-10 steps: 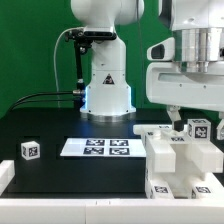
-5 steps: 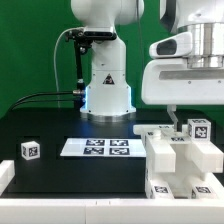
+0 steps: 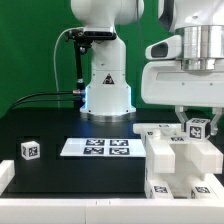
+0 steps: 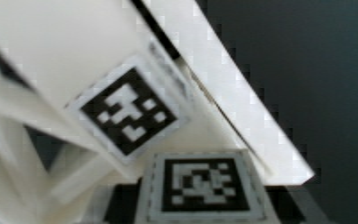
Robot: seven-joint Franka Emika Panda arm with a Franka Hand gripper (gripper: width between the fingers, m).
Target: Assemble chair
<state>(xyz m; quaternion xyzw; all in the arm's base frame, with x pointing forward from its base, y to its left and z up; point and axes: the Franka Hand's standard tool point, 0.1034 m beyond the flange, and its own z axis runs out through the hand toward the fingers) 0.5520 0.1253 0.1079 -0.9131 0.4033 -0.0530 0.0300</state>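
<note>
Fingers [image 3: 182, 116] have just drawn inward, over the chair parts [image 3: 172, 152] clustered at the exterior view's right. Whether they grasp anything, I cannot tell; a pickup seems underway.

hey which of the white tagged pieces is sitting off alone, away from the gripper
The small cube near the exterior view's left edge, alone on the black table. The other pieces cluster under the gripper.

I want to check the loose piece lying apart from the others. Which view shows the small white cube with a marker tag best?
The exterior view: the small white cube with a marker tag sits alone on the black table, at that view's left. The wrist view shows only close-up tagged white parts, not this cube.
</note>
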